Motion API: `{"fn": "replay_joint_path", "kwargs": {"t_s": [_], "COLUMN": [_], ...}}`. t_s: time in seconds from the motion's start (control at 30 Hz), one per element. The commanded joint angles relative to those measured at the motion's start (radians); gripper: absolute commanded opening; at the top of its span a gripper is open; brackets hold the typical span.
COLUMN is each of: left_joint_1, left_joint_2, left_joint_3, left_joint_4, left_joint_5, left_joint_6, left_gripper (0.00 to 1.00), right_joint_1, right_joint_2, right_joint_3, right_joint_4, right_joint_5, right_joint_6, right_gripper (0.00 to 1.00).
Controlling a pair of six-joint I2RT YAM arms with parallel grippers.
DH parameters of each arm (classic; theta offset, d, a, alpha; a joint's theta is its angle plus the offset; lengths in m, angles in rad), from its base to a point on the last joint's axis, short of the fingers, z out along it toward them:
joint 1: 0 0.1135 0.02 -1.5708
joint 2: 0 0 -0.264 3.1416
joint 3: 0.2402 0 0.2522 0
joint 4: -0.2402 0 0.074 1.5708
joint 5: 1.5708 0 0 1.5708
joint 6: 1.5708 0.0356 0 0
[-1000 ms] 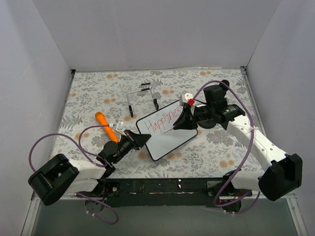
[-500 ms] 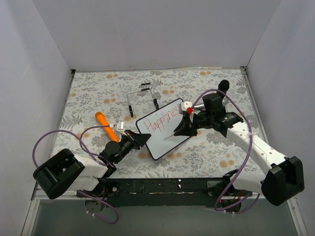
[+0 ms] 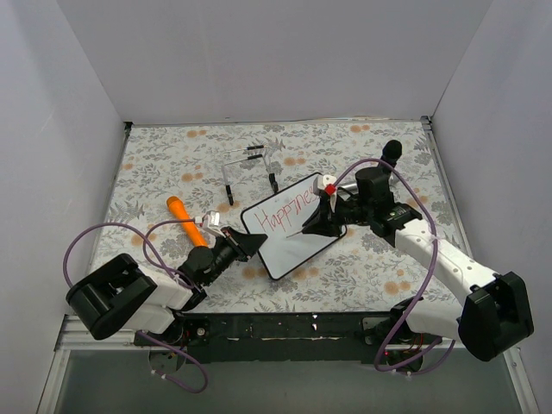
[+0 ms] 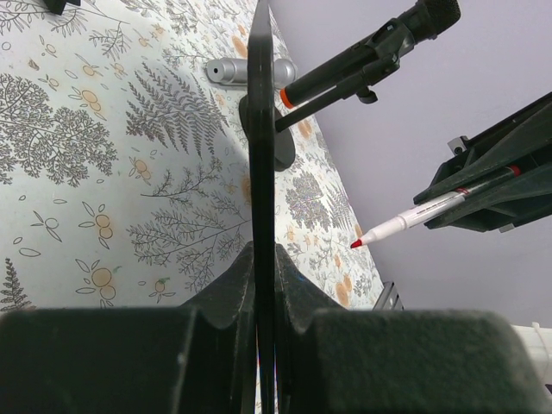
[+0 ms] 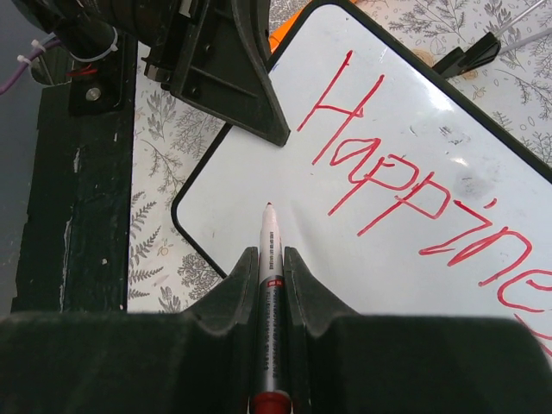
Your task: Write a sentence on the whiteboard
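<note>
The whiteboard point(image 3: 297, 241) has a black frame and rests tilted on the table. Red writing "Happines" point(image 3: 285, 210) runs along its upper part, and it also shows in the right wrist view point(image 5: 405, 185). My left gripper point(image 3: 250, 246) is shut on the board's left edge, and the board is seen edge-on point(image 4: 261, 129) between my fingers. My right gripper point(image 3: 317, 222) is shut on a red-tipped white marker point(image 5: 269, 259). The tip hangs over the blank white area below the "H". In the left wrist view the marker point(image 4: 405, 222) stands a little off the board.
A clear wire stand with black feet point(image 3: 250, 168) stands just behind the board. An orange object point(image 3: 187, 222) lies left of my left gripper. Grey walls close in the flowered table point(image 3: 388, 267). A black rail point(image 3: 285, 328) runs along the near edge.
My right gripper has lowered the marker over the blank area under the writing. The left gripper keeps its hold on the board.
</note>
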Motion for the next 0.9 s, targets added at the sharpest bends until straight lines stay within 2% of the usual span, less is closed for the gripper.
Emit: {"fn": "replay_joint_path", "kwargs": {"t_s": [0.0, 0.33, 0.87], "left_joint_1": [-0.007, -0.007, -0.007], "left_joint_2": [-0.004, 0.01, 0.039], "left_joint_3": [0.032, 0.031, 0.026], "left_joint_4": [0.15, 0.162, 0.194], "left_joint_5": [-0.018, -0.029, -0.027], "left_joint_6": [-0.018, -0.032, -0.039], "left_gripper": [0.0, 0.0, 0.0], "right_joint_1": [0.026, 0.1, 0.123], "right_joint_2": [0.01, 0.06, 0.1], "right_joint_3": [-0.012, -0.051, -0.052], "right_joint_4": [0.097, 0.153, 0.188], "right_joint_5": [0.022, 0.106, 0.155], "right_joint_6": [0.063, 0.094, 0.111], "right_gripper": [0.01, 0.01, 0.01]}}
